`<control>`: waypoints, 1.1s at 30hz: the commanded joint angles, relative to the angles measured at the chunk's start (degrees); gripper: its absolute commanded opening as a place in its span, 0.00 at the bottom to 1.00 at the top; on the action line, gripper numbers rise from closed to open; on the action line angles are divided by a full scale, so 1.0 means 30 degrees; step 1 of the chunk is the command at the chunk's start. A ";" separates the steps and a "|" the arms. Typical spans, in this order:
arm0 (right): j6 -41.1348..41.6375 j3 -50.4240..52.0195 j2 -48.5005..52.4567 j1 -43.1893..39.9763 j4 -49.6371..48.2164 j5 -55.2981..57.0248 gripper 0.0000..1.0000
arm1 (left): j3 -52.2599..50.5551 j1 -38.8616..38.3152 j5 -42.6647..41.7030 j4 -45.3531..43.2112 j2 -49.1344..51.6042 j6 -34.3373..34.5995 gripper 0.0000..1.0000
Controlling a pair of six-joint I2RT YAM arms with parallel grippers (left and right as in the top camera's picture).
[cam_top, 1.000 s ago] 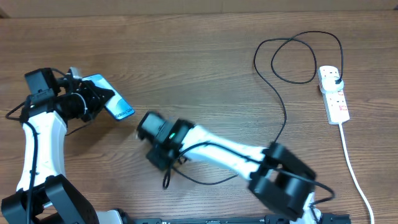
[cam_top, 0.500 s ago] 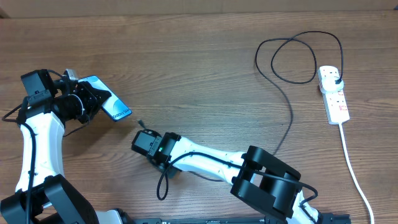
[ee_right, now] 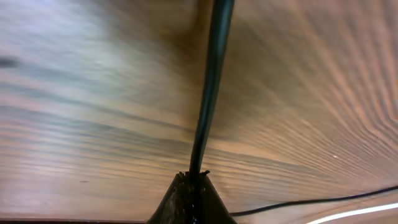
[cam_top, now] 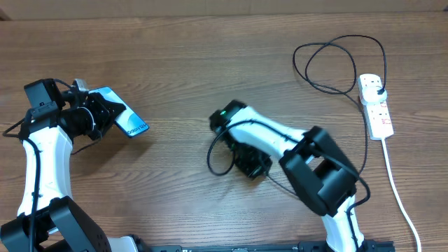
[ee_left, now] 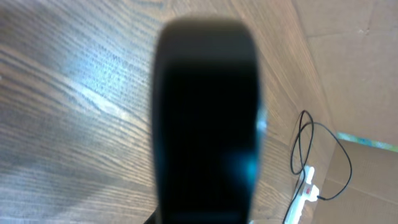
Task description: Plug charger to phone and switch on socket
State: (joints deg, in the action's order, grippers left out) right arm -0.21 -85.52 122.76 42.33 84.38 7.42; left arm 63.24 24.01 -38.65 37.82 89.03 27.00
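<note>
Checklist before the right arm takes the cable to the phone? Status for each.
1. phone held in left fingers: ok.
2. right fingers shut on charger: ok.
3. connector tip located: cannot tell, it shows in no view.
4. phone port facing the right arm: cannot tell, the left wrist view is a dark blur.
5. plug in socket: ok.
6. socket switch on: cannot tell, too small.
</note>
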 commanded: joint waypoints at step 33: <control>0.0255 -0.0117 -0.0306 -0.4707 -0.8582 -0.1931 0.37 | 0.0197 -0.0029 -0.0087 -0.0029 -0.0437 0.0066 0.08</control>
State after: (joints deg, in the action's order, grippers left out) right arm -0.54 -85.97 121.08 31.44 58.63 2.31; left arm 63.24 24.01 -38.48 37.95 89.03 27.03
